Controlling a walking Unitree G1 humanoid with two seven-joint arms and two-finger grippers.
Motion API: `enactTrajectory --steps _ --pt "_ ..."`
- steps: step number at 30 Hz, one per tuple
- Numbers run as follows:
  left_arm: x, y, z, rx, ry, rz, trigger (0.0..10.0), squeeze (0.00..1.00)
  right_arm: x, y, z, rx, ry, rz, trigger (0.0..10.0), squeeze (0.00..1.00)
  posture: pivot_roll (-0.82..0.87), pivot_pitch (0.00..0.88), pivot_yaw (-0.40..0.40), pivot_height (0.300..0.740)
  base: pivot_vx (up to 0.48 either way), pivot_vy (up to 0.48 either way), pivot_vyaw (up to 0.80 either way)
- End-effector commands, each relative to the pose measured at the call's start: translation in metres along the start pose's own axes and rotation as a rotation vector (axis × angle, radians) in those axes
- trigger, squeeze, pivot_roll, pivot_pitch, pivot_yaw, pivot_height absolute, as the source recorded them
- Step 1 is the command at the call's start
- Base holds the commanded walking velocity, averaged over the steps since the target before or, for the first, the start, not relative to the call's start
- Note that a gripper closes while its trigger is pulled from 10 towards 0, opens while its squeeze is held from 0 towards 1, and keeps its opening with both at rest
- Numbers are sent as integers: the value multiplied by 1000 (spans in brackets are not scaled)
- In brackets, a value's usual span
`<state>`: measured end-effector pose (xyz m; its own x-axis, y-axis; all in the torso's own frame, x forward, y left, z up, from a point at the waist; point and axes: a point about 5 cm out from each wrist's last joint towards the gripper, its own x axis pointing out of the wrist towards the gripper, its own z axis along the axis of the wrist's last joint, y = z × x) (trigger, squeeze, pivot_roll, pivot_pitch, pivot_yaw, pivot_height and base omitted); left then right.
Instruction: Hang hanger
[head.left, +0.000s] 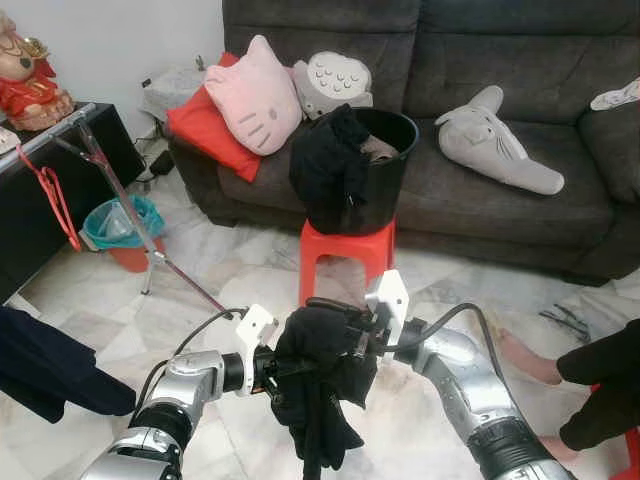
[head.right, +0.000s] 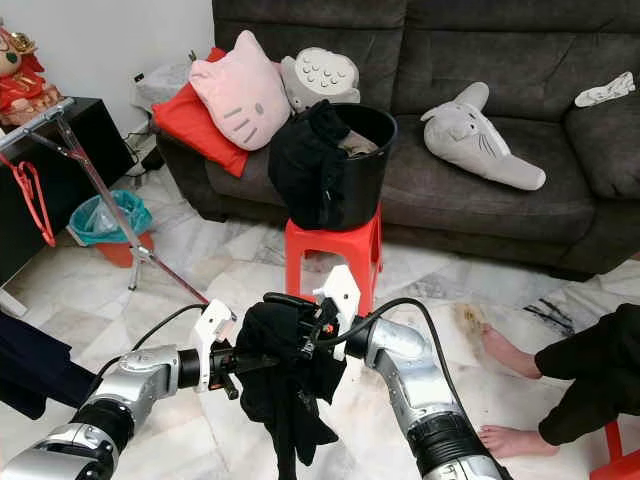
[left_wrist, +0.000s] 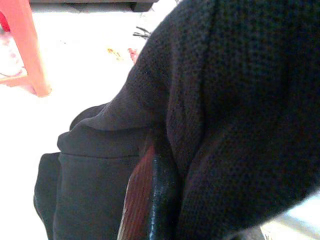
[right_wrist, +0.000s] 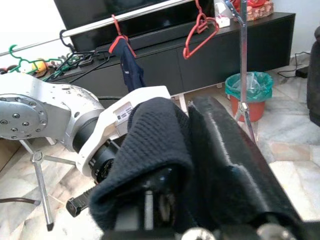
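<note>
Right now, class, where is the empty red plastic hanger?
The empty red plastic hanger hangs on the silver clothes rail in front of the black cabinet, on the robot's left, above the teal-lined bin.

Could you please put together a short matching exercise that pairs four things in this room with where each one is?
Things:
1. black bucket
2. pink cat pillow
3. empty red hanger
4. black garment

Places:
A. hooked on the metal rail
B. on the red stool
C. between the left gripper and right gripper
D. on the grey sofa

Pairs: 1-B, 2-D, 3-A, 4-C
</note>
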<state>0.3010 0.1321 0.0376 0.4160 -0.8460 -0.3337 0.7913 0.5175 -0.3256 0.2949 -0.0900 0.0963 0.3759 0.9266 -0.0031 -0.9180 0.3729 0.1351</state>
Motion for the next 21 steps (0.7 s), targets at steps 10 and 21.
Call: enactTrajectory --steps 10,21 --pt "-3 7 3 8 -8 73 0 0 -17 11 0 -10 -45 -59 10000 1000 -7 0 85 740 0 0 0" --pt "-4 13 7 15 -24 160 0 0 -43 37 -11 48 -52 -110 10000 1000 -20 0 87 740 0 0 0"
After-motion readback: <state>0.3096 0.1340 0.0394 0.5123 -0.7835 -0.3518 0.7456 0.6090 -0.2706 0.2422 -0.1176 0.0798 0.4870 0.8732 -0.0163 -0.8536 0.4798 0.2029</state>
